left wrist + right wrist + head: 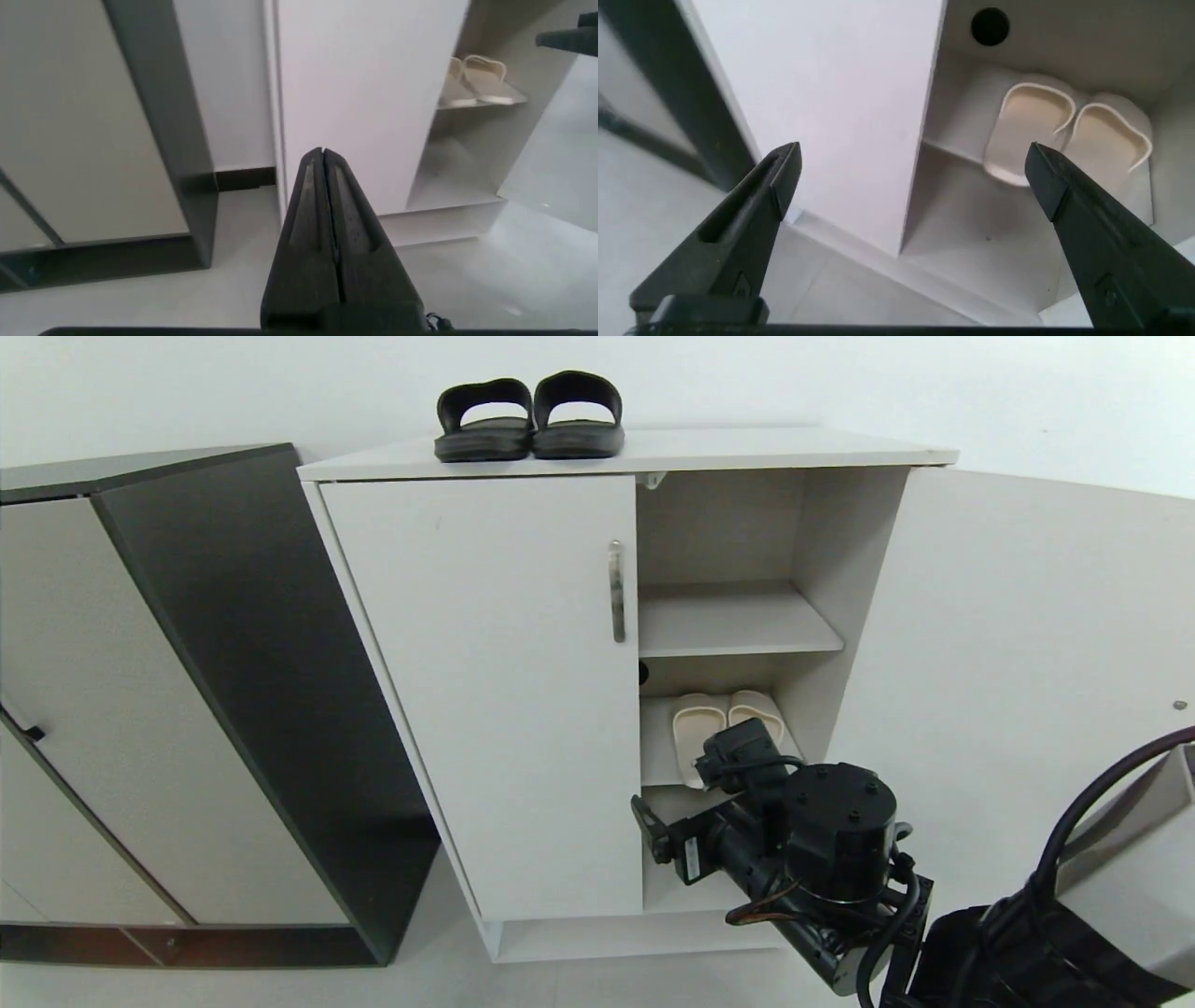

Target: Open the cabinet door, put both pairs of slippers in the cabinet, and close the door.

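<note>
A white cabinet [485, 691] stands with its right door [1027, 644] swung wide and its left door shut. A cream pair of slippers [724, 726] lies on the lower shelf inside, seen also as cream slippers [1069, 131] and cream slippers [481, 78]. A black pair of slippers [529, 418] sits on the cabinet top. My right gripper [910, 177] is open in front of the lower compartment, a little short of the cream pair, nothing between its fingers. My left gripper [323, 154] is shut and empty, low, pointing at the shut left door.
A dark-framed cabinet [168, 709] stands close on the left with a narrow gap between them. The upper shelf [738, 621] inside the white cabinet is bare. The shut door carries a vertical metal handle [616, 590]. Pale floor [280, 989] lies in front.
</note>
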{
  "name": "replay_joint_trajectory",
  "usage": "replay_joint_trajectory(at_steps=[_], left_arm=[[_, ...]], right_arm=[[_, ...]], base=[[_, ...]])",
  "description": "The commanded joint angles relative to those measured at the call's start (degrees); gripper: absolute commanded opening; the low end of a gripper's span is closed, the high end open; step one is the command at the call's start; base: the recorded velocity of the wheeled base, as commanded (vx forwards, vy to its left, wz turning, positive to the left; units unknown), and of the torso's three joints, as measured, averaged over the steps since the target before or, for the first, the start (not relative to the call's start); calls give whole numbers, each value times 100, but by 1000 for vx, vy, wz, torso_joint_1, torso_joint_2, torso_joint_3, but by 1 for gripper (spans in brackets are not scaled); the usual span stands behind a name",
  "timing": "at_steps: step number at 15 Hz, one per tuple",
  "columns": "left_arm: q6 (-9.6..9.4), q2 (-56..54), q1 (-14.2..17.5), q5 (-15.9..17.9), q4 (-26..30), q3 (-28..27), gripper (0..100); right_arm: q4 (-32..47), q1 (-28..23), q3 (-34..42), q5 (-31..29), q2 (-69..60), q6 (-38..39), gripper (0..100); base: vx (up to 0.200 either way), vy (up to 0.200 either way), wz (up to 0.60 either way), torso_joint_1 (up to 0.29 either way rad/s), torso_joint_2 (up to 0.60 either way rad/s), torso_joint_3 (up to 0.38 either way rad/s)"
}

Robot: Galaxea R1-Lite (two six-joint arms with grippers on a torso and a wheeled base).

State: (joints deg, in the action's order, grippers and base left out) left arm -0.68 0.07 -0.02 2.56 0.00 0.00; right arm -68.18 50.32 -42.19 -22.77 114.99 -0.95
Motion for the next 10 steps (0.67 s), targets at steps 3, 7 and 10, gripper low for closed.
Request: replay_joint_trajectory(at_steps=[3,7,10], left_arm=[[-2,1,2,-1,0,0,0],[-2,1,11,-1,0,0,0],[-2,1,2,-1,0,0,0]], right_arm=[[-2,-14,-26,1,85,-2,100],[-2,-14,-35,1,85,-2,100],[7,-58,-8,27,85,-2,100]], base=[[0,200,0,6,2,2],[0,200,0,2,4,4],[0,67,0,1,1,1]])
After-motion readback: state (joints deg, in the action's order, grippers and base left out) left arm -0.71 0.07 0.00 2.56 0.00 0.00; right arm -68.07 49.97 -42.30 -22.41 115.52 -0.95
